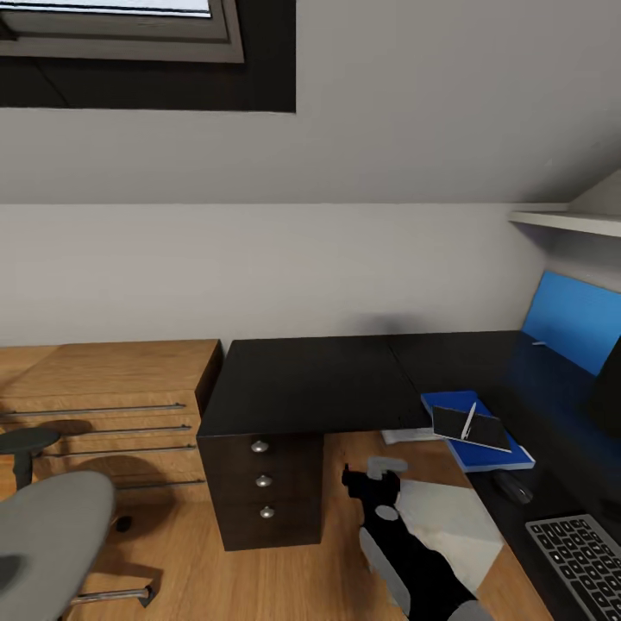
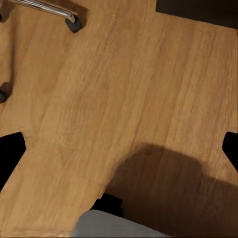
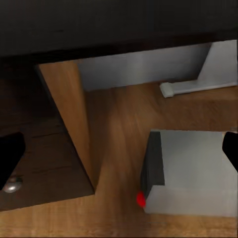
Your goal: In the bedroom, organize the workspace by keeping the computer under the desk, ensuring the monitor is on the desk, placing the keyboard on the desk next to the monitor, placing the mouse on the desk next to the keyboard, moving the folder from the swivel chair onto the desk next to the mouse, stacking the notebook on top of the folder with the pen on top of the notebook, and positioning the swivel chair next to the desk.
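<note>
On the black desk (image 1: pixel 310 379) lies a blue folder (image 1: pixel 448 402) with a dark notebook (image 1: pixel 485 432) and a pen (image 1: pixel 468 421) on top. A dark mouse (image 1: pixel 513 487) and a keyboard (image 1: pixel 582 552) lie nearer along the desk's right wing, beside the blue-lit monitor (image 1: pixel 569 332). The white computer (image 1: pixel 448 517) (image 3: pixel 198 171) stands on the floor under the desk. At the lower left is the grey swivel chair (image 1: pixel 52 535). My right gripper (image 1: pixel 375 473) (image 3: pixel 119 156) hangs open in front of the computer. My left gripper (image 2: pixel 119 151) is open over bare floor.
A black drawer unit (image 1: pixel 263 496) holds up the desk's left end; its knob (image 3: pixel 10 187) shows in the right wrist view. A wooden dresser (image 1: pixel 103 405) stands to the left by the wall. A chair leg with caster (image 2: pixel 73 22) lies on the wood floor (image 2: pixel 124 99).
</note>
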`<state>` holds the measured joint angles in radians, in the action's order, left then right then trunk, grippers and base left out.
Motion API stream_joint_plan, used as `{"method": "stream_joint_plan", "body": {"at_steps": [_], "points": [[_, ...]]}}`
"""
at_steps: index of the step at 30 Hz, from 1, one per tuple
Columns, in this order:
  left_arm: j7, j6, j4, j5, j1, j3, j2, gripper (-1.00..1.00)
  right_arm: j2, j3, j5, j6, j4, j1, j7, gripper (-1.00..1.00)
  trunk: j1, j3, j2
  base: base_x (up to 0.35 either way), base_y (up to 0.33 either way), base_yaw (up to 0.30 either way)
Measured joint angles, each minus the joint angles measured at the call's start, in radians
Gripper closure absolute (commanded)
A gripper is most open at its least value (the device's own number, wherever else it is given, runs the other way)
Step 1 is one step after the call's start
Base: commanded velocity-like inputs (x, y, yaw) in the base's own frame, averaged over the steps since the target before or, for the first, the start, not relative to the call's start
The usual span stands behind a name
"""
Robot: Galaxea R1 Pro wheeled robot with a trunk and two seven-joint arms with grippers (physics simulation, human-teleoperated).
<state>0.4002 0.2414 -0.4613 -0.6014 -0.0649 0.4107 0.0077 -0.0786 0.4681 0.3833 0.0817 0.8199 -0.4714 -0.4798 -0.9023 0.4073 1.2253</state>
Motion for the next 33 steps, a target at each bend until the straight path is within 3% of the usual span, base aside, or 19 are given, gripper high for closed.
{"method": "stream_joint_plan", "body": {"at_steps": [2, 4, 5, 6, 9, 10, 11, 12, 15, 21, 25, 33], "points": [[0.002, 0.0, 0.034, -0.003, 0.0, -0.016, 0.002, -1.0, 0.002, 0.036, -0.003, -0.07, -0.011, 0.098, -0.013, -1.0, 0.008, -0.006, -0.014, 0.0, 0.0, 0.0], [0.002, -0.002, 0.04, -0.014, 0.0, -0.064, 0.015, -1.0, 0.001, 0.045, -0.006, -0.203, -0.209, 0.159, -0.012, -1.0, 0.015, -0.012, -0.028, 0.0, 0.0, 0.0], [0.002, -0.003, 0.041, -0.017, 0.0, -0.075, 0.018, -1.0, 0.001, 0.049, -0.007, -0.26, -0.288, 0.17, -0.011, -1.0, 0.019, -0.016, -0.035, 0.0, 0.0, 0.0], [0.001, -0.003, 0.044, -0.02, 0.0, -0.091, 0.021, -1.0, 0.0, 0.056, -0.007, -0.384, -0.409, 0.183, -0.004, -1.0, 0.023, -0.019, -0.042, 0.0, 0.0, 0.0], [0.001, -0.002, 0.045, -0.021, 0.0, -0.097, 0.022, -1.0, -0.001, 0.056, -0.004, -0.466, -0.498, 0.186, 0.02, -1.0, 0.034, -0.028, -0.063, 0.0, 0.0, 0.0], [0.001, 0.002, 0.091, -0.023, 0.0, -0.1, 0.022, -1.0, -0.001, 0.056, 0.002, -0.563, -0.59, 0.188, 0.108, -1.0, 0.038, -0.031, -0.07, 0.0, 0.0, 0.0], [0.001, 0.003, 0.105, -0.021, 0.0, -0.098, 0.022, -1.0, -0.003, 0.058, 0.0, -0.583, -0.613, 0.188, 0.128, -1.0, 0.042, -0.035, -0.077, 0.0, 0.0, 0.0], [0.0, 0.004, 0.139, -0.021, 0.0, -0.097, 0.02, -1.0, -0.016, 0.058, 0.001, -0.651, -0.677, 0.188, 0.19, -1.0, 0.046, -0.038, -0.084, 0.0, 0.0, 0.0], [0.0, 0.003, 0.161, -0.019, 0.0, -0.095, 0.009, -1.0, -0.037, 0.057, 0.007, -0.722, -0.739, 0.188, 0.242, -1.0, 0.057, -0.047, -0.105, 0.0, 0.0, 0.0], [0.0, 0.001, 0.164, -0.02, -0.001, -0.096, 0.009, -1.0, -0.042, 0.055, 0.009, -0.733, -0.749, 0.188, 0.254, -1.0, 0.08, -0.066, -0.147, 0.0, 0.0, 0.0], [0.0, 0.004, 0.165, -0.02, -0.001, -0.097, 0.01, -1.0, -0.066, 0.055, 0.004, -0.736, -0.751, 0.188, 0.256, -1.0, 0.096, -0.079, -0.175, 0.0, 0.0, 0.0], [0.002, 0.005, 0.165, -0.021, -0.001, -0.098, 0.008, -1.0, -0.067, 0.054, 0.003, -0.733, -0.752, 0.188, 0.256, -1.0, 0.126, -0.104, -0.231, -0.001, 0.0, 0.0]]}}
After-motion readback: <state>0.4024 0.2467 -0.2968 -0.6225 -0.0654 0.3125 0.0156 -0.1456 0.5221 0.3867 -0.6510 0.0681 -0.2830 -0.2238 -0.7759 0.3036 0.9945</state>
